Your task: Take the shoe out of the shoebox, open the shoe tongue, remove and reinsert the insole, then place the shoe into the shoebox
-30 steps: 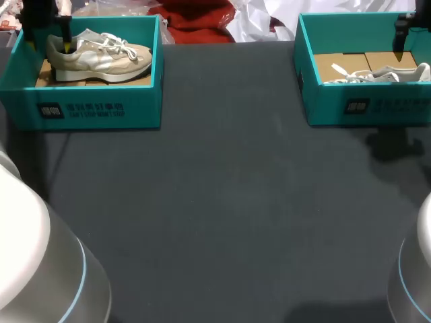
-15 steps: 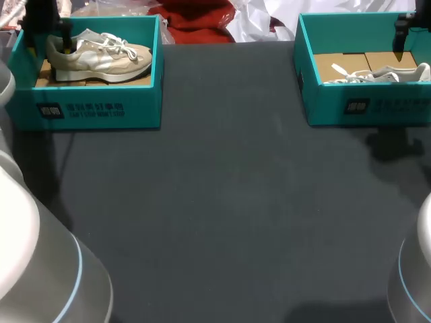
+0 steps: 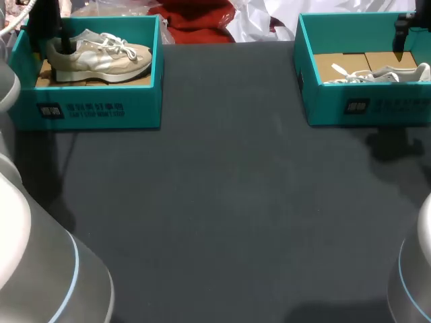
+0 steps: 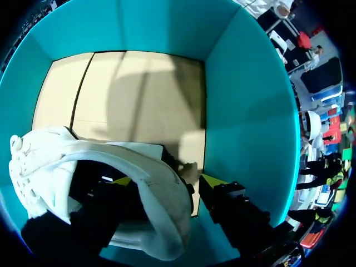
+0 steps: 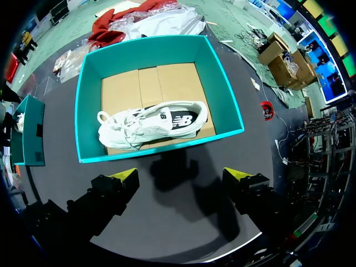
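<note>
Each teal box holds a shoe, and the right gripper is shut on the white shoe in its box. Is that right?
Not quite. The right gripper is open and hangs high above, well clear of the white shoe, which lies untouched in its teal box; the right wrist view shows this. The rest holds.

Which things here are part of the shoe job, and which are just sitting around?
Job: left shoe, left box, left gripper open astride the heel.
Idle: right shoe, right box, right gripper open, apart from both; table.
</note>
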Controlling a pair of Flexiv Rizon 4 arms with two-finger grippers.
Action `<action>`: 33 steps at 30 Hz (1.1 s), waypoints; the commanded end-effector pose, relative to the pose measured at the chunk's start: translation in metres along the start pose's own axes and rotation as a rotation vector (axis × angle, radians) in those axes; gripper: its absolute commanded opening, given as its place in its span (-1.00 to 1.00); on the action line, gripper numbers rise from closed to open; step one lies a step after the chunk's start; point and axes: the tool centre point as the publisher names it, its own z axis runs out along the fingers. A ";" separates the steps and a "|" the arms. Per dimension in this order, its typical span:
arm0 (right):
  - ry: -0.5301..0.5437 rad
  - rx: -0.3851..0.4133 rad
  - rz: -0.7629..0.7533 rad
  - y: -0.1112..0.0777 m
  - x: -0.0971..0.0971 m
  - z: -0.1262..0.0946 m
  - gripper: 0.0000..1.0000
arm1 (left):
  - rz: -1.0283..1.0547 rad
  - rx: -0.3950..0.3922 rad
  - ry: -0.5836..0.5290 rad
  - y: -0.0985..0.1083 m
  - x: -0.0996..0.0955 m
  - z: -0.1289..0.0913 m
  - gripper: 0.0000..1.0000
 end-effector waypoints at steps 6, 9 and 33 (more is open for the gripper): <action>0.000 -0.001 0.000 -0.001 0.000 0.000 1.00 | -0.001 0.057 0.017 0.010 -0.003 0.010 -0.13; 0.000 -0.001 0.000 -0.001 0.000 0.000 1.00 | -0.001 0.056 0.019 0.008 0.000 0.009 -0.58; 0.000 -0.001 0.000 -0.001 0.000 0.000 1.00 | 0.009 -0.004 -0.006 -0.009 0.020 -0.044 -1.00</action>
